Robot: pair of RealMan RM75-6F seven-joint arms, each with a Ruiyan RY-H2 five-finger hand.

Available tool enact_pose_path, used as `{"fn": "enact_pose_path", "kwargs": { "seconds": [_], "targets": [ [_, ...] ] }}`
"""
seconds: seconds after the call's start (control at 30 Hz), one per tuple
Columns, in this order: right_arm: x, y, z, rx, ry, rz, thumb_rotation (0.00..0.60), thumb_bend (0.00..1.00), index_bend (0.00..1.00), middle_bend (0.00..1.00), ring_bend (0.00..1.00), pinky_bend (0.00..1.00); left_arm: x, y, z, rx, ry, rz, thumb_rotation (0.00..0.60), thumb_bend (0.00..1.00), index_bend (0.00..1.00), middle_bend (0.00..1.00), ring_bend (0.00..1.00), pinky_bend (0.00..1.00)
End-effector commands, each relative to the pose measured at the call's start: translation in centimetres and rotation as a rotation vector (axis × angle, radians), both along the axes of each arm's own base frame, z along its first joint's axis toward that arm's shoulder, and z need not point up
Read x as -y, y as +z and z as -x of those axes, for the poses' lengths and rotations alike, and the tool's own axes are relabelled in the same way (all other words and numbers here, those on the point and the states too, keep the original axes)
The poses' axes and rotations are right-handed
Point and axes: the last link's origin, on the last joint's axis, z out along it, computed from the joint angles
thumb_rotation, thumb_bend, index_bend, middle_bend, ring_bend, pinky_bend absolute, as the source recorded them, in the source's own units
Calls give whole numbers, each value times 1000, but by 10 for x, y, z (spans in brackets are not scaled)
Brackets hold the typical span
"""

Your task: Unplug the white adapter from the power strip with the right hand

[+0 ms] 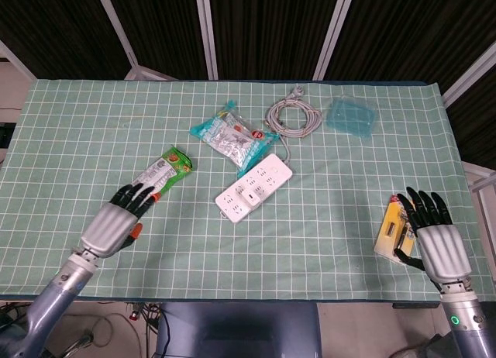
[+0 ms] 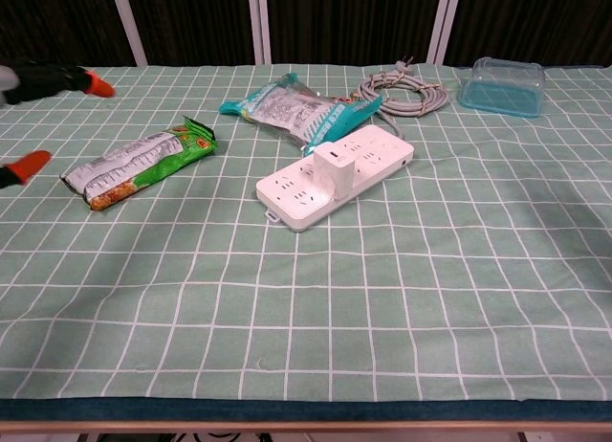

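While the right hand hovers empty, fingers spread, over the razor pack at the table's right edge, the white adapter sits plugged in the power strip mid-table, well apart. Step looks like approach; next it must reach left and pinch the adapter. Left hand open near snack packet.
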Motion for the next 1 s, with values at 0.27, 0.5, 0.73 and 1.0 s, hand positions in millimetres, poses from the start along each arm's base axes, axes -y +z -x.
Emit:
{"fn": "enact_pose_path", "kwargs": {
  "seconds": [0.27, 0.5, 0.73, 1.0],
  "targets": [
    [39, -1, -34, -17, 14, -32, 600, 172, 0, 0, 0, 0, -32, -64, -60, -31, -62, 149, 600, 515, 114, 79, 33, 135],
    [61, -8, -54, -47, 11, -75, 600, 172, 0, 0, 0, 0, -43, -93, -75, -51, -48, 192, 600, 514, 141, 108, 50, 145],
    [82, -20, -71, -77, 20, -106, 600, 173, 0, 0, 0, 0, -47, -114, -81, -62, -31, 222, 600, 513, 153, 119, 51, 148],
    [105, -38, -88, -108, 17, -148, 600, 173, 0, 0, 0, 0, -45, -135, -85, -77, -23, 251, 600, 513, 167, 132, 66, 160]
  ]
}}
